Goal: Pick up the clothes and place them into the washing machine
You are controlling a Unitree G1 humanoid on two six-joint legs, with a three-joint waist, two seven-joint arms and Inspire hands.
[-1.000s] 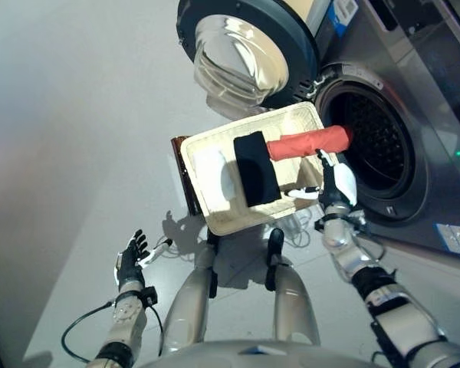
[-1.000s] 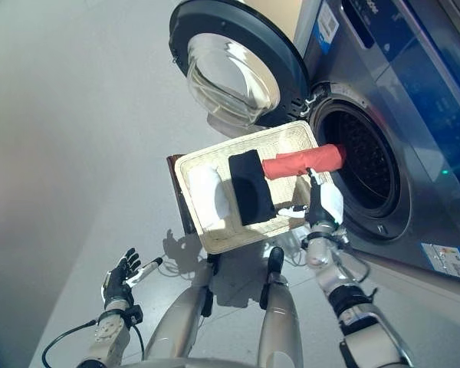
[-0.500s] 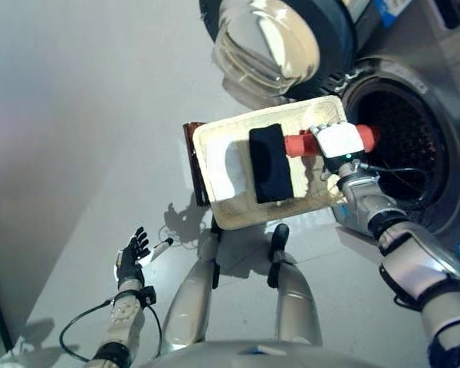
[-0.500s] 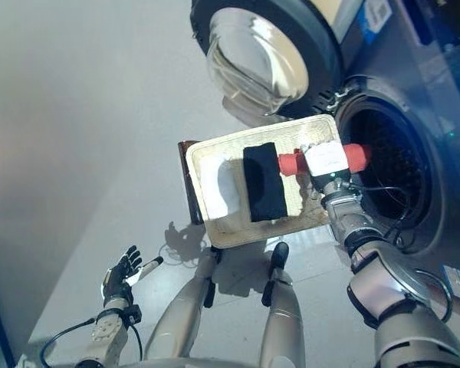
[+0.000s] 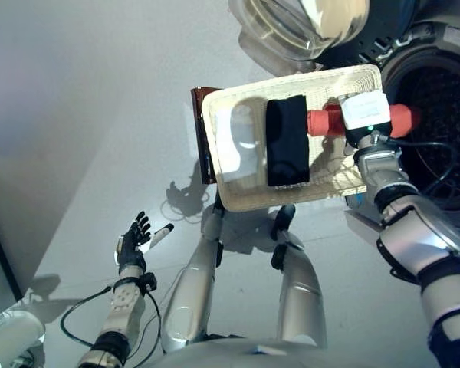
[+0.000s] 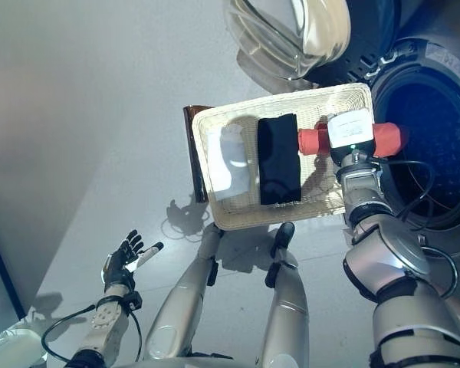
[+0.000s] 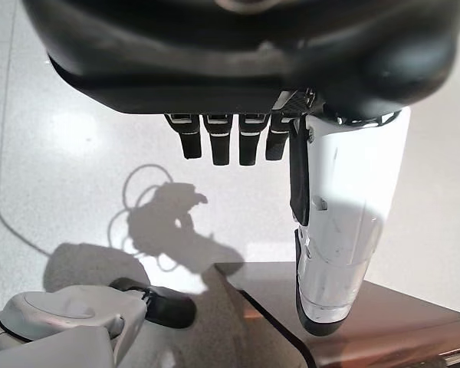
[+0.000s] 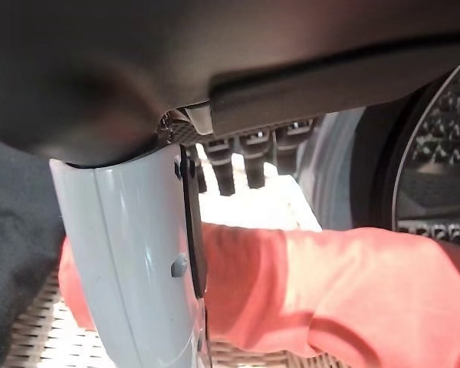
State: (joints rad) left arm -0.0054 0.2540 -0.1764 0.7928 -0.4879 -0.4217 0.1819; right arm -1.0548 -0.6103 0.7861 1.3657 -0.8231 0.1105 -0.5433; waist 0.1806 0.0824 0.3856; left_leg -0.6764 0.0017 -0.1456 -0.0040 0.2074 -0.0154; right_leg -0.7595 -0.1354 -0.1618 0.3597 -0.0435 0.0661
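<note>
Beside the washing machine [image 5: 437, 100], a wicker basket [image 5: 245, 195] holds a white cloth [image 6: 228, 153] at its far-left end, a folded black garment [image 5: 286, 140] in the middle and a rolled red garment [image 5: 322, 121]. The red roll's end sticks out over the basket's rim toward the open drum [image 6: 437, 146]. Right hand [image 5: 366, 111] sits over the red roll, fingers extended past it, not clamped. Left hand [image 5: 132, 241] hangs over bare floor [image 5: 77, 115], fingers spread, empty. Glass door [image 5: 307, 23] stands swung open beyond the basket.
</note>
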